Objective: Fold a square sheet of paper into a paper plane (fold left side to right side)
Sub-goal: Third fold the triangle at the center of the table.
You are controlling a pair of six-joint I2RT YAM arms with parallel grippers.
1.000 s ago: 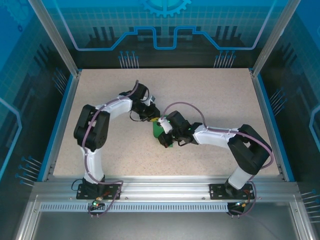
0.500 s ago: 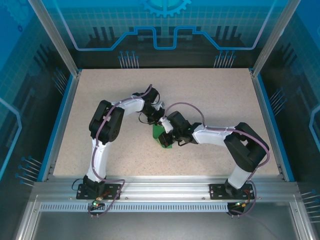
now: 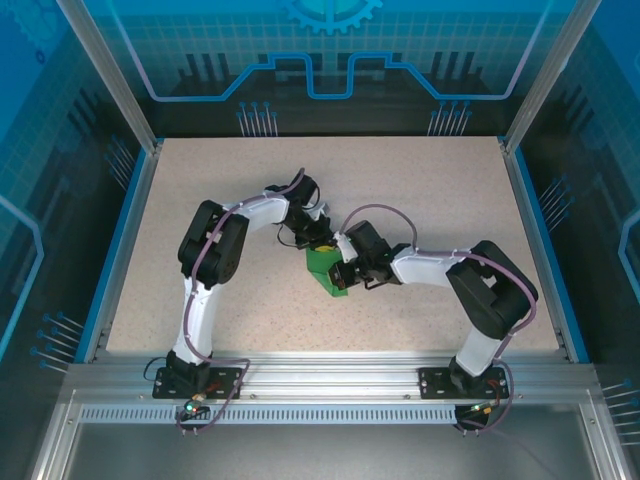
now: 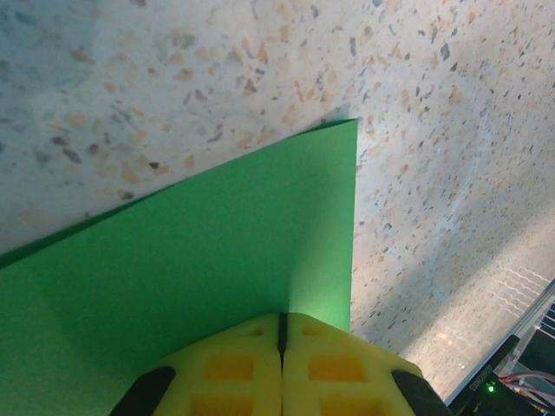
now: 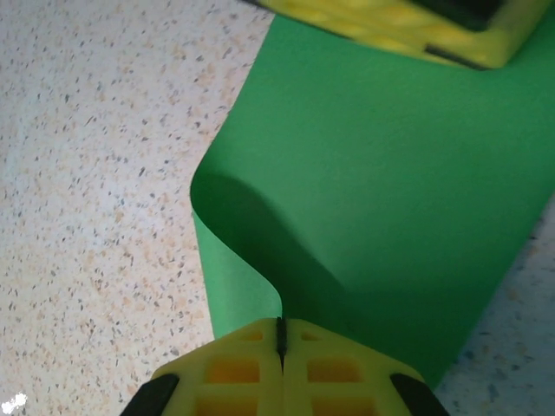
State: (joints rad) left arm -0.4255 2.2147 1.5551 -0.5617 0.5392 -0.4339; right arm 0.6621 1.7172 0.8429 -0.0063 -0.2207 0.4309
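Your left arm has swung in toward the centre since a second ago and the left pincer (image 3: 321,241) has closed. The right arm has edged rightward, baring more of the sheet (image 3: 322,265).

The left pincer (image 4: 282,325) is now clamped on the sheet (image 4: 217,251), whose straight right edge runs behind the right finger. The right pincer (image 5: 280,329) is pinched on the sheet's (image 5: 390,191) opposite edge, which curls up off the worktop (image 5: 95,173). Both pincers meet over the sheet in mid-worktop (image 3: 430,190). You have bare surface on every side, with the worktop's edges well apart from it.
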